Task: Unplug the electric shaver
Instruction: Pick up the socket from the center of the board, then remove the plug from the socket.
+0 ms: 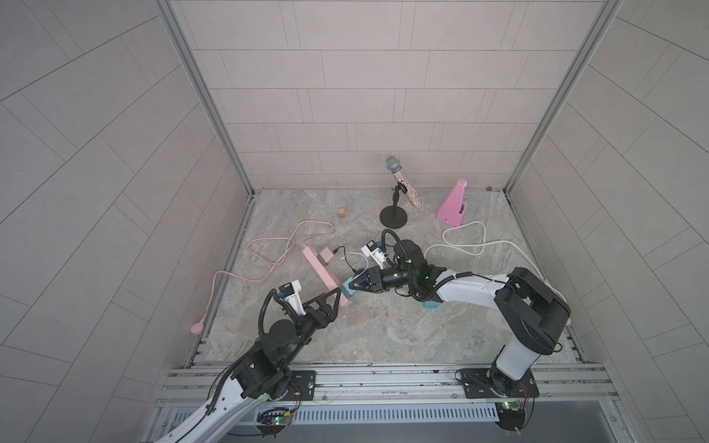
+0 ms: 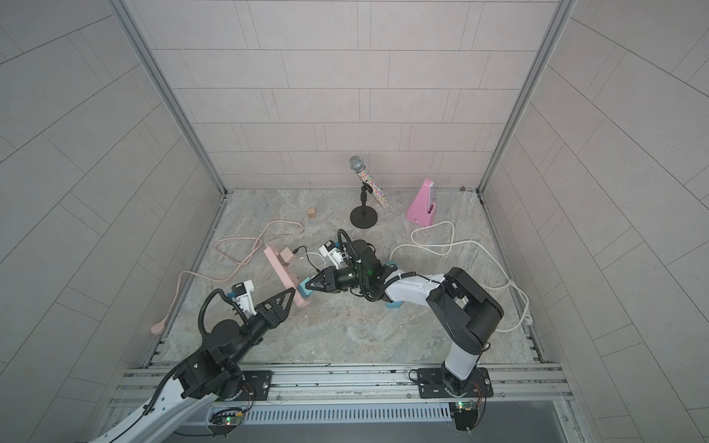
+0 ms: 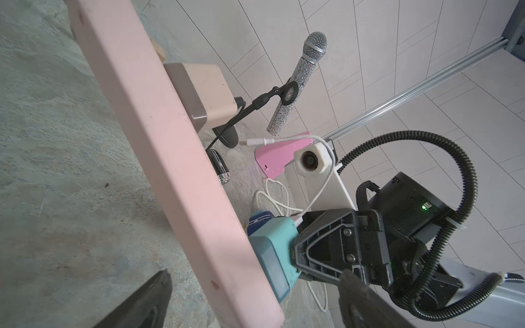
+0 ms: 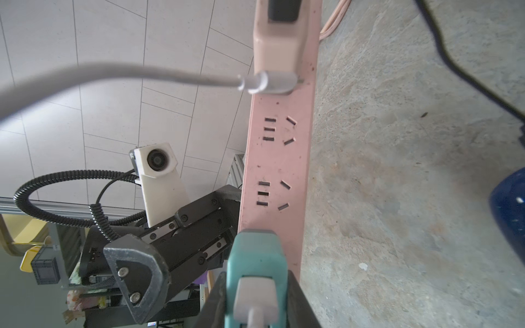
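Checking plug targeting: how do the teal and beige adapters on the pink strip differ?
Teal adapter sits at the near end of the pink strip, clamped by the right end effector; beige adapter sits farther along, untouched. Teal carries a white cable, beige a black cable. Both plug into it.

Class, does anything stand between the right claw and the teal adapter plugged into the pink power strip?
Nothing visible does: the right claw is shut on the teal adapter at the near end of the pink power strip. The left claw stands open around that end.

Top views high overhead looking down, wrist views close, facing opposite sides of pink power strip
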`<state>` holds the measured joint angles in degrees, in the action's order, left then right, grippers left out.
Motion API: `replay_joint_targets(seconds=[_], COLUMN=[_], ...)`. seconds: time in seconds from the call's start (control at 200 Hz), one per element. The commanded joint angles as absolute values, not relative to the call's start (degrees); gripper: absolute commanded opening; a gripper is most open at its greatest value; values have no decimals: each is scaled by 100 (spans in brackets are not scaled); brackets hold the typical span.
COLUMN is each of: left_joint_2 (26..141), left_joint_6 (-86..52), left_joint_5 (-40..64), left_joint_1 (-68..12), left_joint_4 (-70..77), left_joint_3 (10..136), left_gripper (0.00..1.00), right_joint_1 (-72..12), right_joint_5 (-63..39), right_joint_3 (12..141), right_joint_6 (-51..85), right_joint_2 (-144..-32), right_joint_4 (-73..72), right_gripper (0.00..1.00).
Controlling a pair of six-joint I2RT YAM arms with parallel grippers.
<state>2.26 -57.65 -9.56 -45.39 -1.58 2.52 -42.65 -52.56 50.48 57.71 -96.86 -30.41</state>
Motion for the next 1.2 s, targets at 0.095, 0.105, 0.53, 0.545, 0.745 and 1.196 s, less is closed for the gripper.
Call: replay_joint_targets(seconds=[0.095,0.105,0.53,0.545,0.745,1.196], left_joint_2=[253,259,775,786,718,376], left_joint_6=[-5779,-5776,-5726,-5717,-5687,-5687], left_joint_5=[-936,-939,-938,-940,-940,-845], left_joint_1=[-4478,-4481,-4386,-4386,-4333,-4254], left_joint_4=[-241,-240,314,345,492,429], left_joint_3=[-9,-9,-35,-35,-44,-42], left_gripper=[95,95,98,97,97,74], right_joint_1=[-4291,-4290,-4298,-4298,-4349,-4465], right_joint_5=[-5624,-5636,-5776,-5782,-5853,-5959], right_joint_3=[4991,4981,4660,4650,4503,4352], right_joint_6=[6191,6224,7155,7176,7457,7531], right_joint_2=[-9607,-9607,-9955,-9965,-10070,-10003], right_joint_4=[-4431,-4481,-5799,-5836,-6326,-6658], right_gripper=[3,3,3,3,3,3])
